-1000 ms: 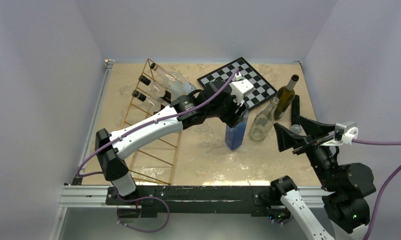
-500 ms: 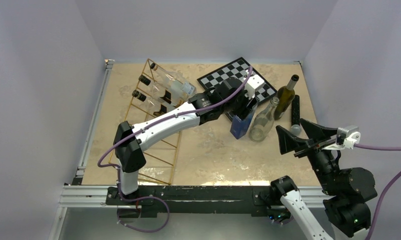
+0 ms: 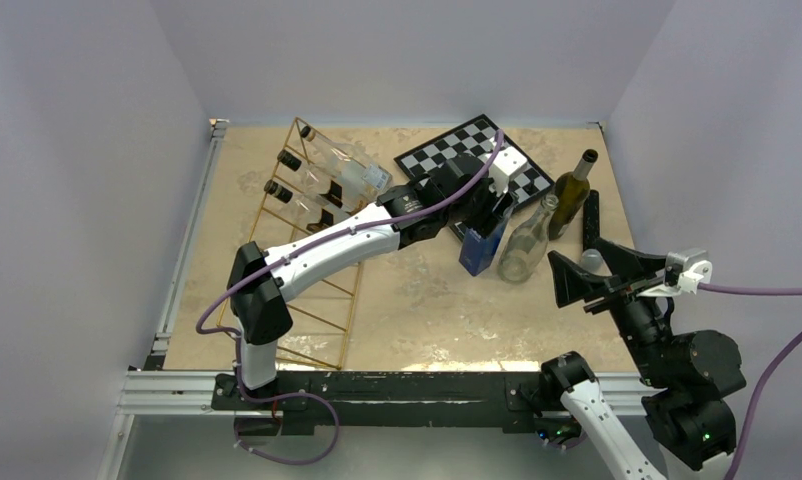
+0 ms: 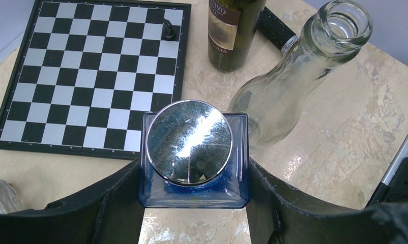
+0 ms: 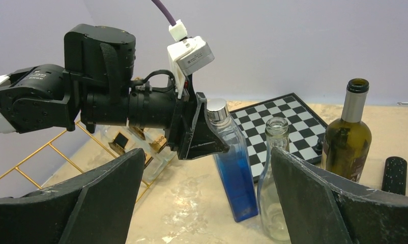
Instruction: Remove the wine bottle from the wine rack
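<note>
The gold wire wine rack [image 3: 307,268] stands at the left and holds clear bottles with black caps [image 3: 329,165]; it also shows in the right wrist view [image 5: 49,147]. My left gripper [image 3: 495,212] is shut on a blue square bottle with a silver cap [image 3: 477,250]. The bottle stands slightly tilted on the table, off the rack, beside the chessboard. In the left wrist view both fingers [image 4: 115,198] press the sides of the blue bottle [image 4: 192,190]. The right wrist view shows the blue bottle [image 5: 237,178] from the side. My right gripper [image 3: 582,265] is open and empty, at the right.
A clear empty bottle [image 3: 525,250] stands right next to the blue one. A dark wine bottle [image 3: 574,190] and a black cylinder [image 3: 590,225] are further right. A chessboard [image 3: 447,155] lies behind, with one black piece [image 4: 168,29].
My left arm has carried the blue bottle to the right and further back, up beside the clear bottle; in the last half second it has hardly moved. My right gripper has shifted slightly.
</note>
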Motion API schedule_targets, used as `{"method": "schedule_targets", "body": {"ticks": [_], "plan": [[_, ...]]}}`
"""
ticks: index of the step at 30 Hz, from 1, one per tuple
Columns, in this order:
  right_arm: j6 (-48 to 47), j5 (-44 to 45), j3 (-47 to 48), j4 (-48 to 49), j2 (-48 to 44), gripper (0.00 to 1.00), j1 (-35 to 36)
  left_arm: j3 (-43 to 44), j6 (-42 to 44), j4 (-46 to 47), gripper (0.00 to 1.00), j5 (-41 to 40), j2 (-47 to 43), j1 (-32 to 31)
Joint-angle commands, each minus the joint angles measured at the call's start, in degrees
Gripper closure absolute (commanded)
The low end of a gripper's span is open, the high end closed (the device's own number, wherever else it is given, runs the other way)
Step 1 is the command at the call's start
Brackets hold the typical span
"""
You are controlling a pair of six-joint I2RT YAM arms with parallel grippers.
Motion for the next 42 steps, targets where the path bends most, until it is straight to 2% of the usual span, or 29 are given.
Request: {"method": "schedule_targets", "body": {"ticks": [1,11,18,22,27,30,32,34,39,42], "plan": [[-0.6,0.58,-0.18,1.58,0.48,0.01,0.26,5.19,0.15,8.86,0.36,-1.62,-2.49,0.49],[-0.63,0.31,-0.05,1.95,0.83,0.01,0.26,5.25,1.04,9.01,0.21,-1.06,-2.93,0.49],[-0.61,0.05,-0.03,1.95,1.07,0.01,0.24,5.29,1.62,7.6,0.2,-2.31,-5.46,0.49],[-0.57,-0.09,0.06,1.95,1.33,0.01,0.25,4.42,1.45,7.18,0.16,-8.2,-10.1,0.49],[-0.4,-0.15,-0.32,1.85,1.38,0.01,0.23,-2.49,-1.41,9.74,0.04,-24.43,-20.02,1.43],[-0.12,-0.26,-0.59,2.02,1.29,0.01,0.24,-7.84,-3.68,9.21,0.03,-30.87,-25.28,4.68],[0.03,-0.31,-0.81,2.12,1.29,0.01,0.23,-11.12,-8.6,7.12,0.05,-35.6,-27.85,8.58],[0.21,-0.46,-1.05,2.28,1.4,0.01,0.26,-12.09,-15.43,0.7,0.07,-39.03,-29.31,13.04],[0.69,-0.87,-1.76,2.56,1.47,0.01,0.25,-11.51,-37.67,-20.76,0.17,-47.82,-30.12,21.63],[0.79,-1.03,-1.88,2.35,1.57,0.01,0.27,-6.37,-50.63,-35.37,0.21,-51.39,-26.05,24.62]]}}
